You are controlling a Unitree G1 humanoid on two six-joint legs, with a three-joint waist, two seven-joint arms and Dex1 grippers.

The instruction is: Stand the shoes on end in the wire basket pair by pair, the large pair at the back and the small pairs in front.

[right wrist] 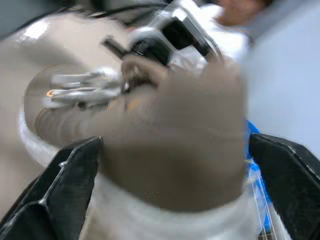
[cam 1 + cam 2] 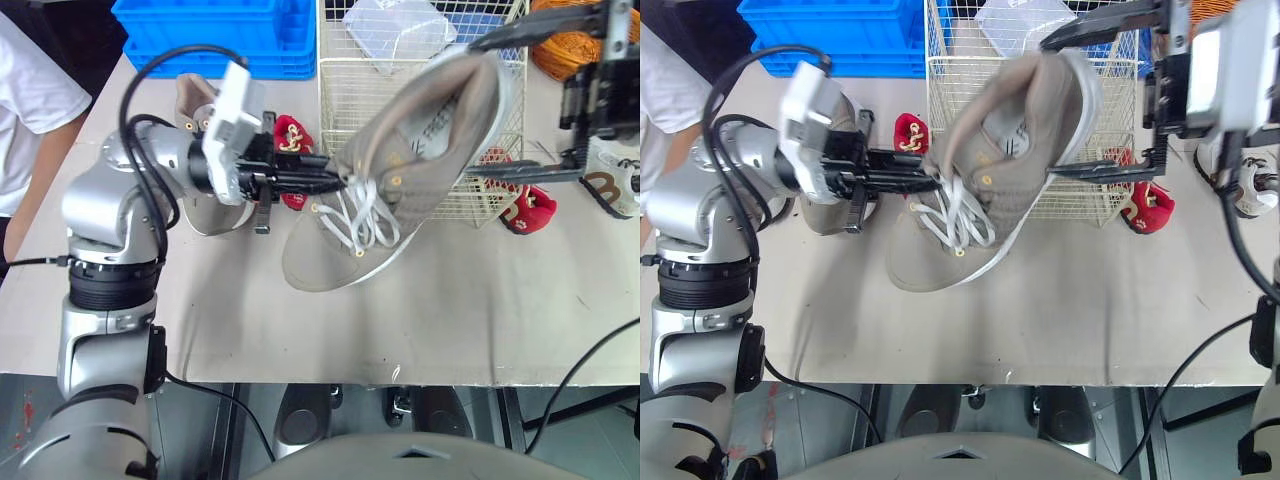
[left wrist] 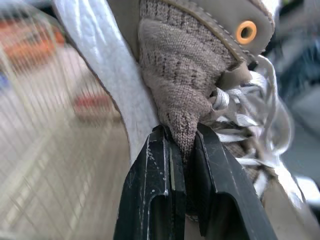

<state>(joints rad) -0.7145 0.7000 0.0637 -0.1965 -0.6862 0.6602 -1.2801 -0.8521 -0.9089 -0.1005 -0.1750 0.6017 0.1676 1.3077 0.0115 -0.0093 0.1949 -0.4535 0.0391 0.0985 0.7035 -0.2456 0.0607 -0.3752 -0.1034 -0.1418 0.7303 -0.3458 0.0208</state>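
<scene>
A large grey-brown shoe (image 2: 420, 140) with white laces hangs tilted in front of the wire basket (image 2: 350, 100), heel up and toe low near the table. My left gripper (image 2: 338, 182) is shut on the shoe's knitted tongue (image 3: 185, 100). My right gripper (image 2: 470, 110) is open, its fingers spread wide above and below the heel. The second large shoe (image 2: 195, 205) lies on the table behind my left arm. Small red shoes lie left (image 2: 291, 135) and right (image 2: 530, 210) of the basket. A small white shoe (image 2: 612, 188) sits at the far right.
A clear plastic bag (image 2: 400, 30) lies inside the basket. A blue crate (image 2: 220, 30) stands at the back left and an orange bundle (image 2: 570, 45) at the back right. A person in a white shirt (image 2: 30, 90) is at the table's left edge.
</scene>
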